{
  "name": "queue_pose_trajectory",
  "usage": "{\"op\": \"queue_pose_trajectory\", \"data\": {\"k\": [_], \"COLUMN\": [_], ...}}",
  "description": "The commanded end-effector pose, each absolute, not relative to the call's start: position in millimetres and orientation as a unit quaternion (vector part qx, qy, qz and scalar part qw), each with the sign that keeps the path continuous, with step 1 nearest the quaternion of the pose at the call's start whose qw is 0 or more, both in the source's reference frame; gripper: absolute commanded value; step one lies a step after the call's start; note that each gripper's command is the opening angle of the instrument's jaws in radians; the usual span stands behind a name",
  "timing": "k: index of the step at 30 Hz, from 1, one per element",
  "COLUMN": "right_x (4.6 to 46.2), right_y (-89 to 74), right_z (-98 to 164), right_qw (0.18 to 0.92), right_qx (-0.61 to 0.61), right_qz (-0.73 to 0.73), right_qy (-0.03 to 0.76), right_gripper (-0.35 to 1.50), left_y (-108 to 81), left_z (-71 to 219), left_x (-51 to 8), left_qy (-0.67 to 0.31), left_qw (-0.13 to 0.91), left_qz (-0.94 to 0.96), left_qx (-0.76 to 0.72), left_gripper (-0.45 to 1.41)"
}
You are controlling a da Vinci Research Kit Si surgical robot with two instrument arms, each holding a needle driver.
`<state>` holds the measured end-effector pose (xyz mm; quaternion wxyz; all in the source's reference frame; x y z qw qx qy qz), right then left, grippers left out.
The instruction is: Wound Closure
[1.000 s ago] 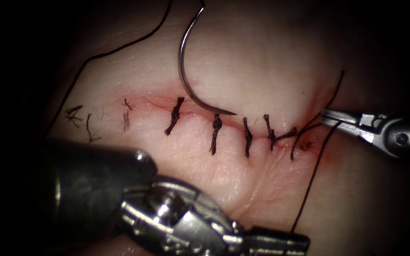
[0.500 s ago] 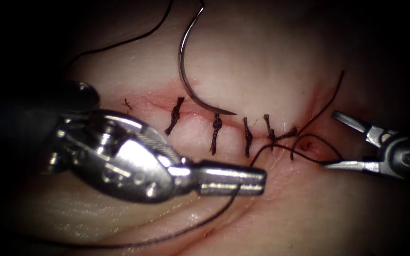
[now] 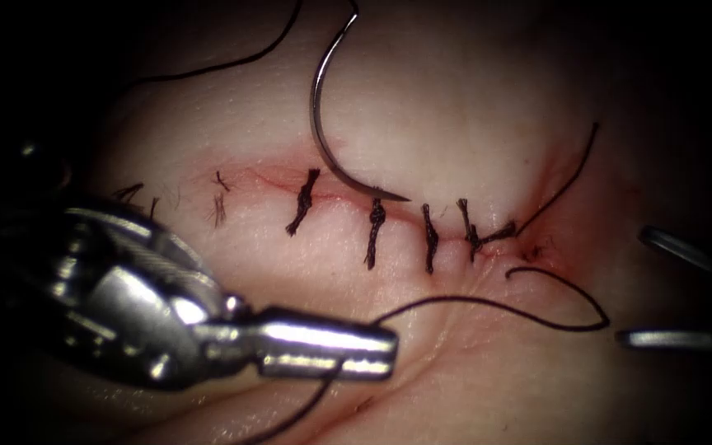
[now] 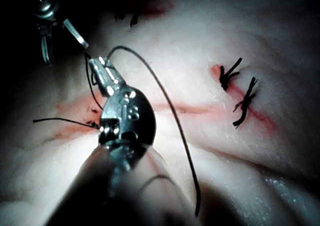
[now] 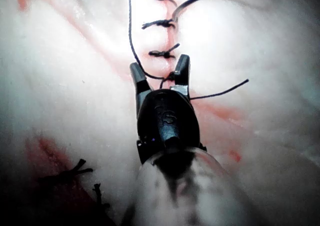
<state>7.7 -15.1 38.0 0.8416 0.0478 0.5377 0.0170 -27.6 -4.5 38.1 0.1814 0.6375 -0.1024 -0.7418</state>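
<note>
The left tool (image 3: 372, 353) is gripping the thread (image 3: 488, 305) below the cut (image 3: 249, 177); the right tool (image 3: 673, 288) is gaping empty at the right end. The needle (image 3: 323, 140) is lying free above the stitches (image 3: 375, 232). Keeping tension gentle seems wise, sparing the tissue (image 3: 455, 107).

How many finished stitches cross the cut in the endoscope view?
4, along the cut: the first stitch left of the needle tip, the second just beneath it, the third and fourth to its right. The left claw, shut on thread, may hide more.
</note>
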Motion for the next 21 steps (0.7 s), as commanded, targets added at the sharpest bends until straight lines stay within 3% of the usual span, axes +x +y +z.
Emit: {"op": "queue_pose_trajectory", "data": {"k": [1,6,7,8,9,11,12,21], "right_x": [8.2,7.3,7.1,7.1,7.1,7.4,8.5,15.7], "right_y": [-15.2,-14.4,-13.4,-12.8,-12.0,-10.9,-9.6,-10.6], "right_z": [38.4,38.2,37.6,37.4,37.0,36.7,36.8,40.9], "right_qw": [0.848,0.852,0.848,0.846,0.838,0.829,0.832,0.825], "right_qx": [0.043,0.032,0.022,0.018,0.010,0.009,0.013,0.056], "right_qz": [0.008,0.008,0.012,0.013,0.013,0.007,-0.004,-0.061], "right_qy": [0.528,0.523,0.530,0.533,0.545,0.560,0.555,0.559], "right_gripper": [1.48,1.43,1.28,1.11,0.76,-0.25,-0.35,-0.35], "left_y": [-4.0,-3.4,-3.3,-3.3,-3.3,-3.2,-3.0,-1.2], "left_z": [38.3,38.3,38.8,39.0,39.2,39.8,40.2,41.7], "left_x": [-28.1,-28.4,-28.6,-28.6,-28.7,-28.6,-28.6,-29.4], "left_qy": [-0.103,-0.106,-0.108,-0.108,-0.107,-0.104,-0.101,-0.148], "left_qw": [0.178,0.172,0.171,0.173,0.175,0.180,0.183,0.240], "left_qz": [-0.739,-0.736,-0.735,-0.736,-0.737,-0.738,-0.737,-0.710], "left_qx": [0.642,0.646,0.646,0.646,0.645,0.642,0.643,0.645], "left_gripper": [-0.45,-0.45,-0.45,-0.45,-0.45,-0.45,-0.45,-0.45]}}
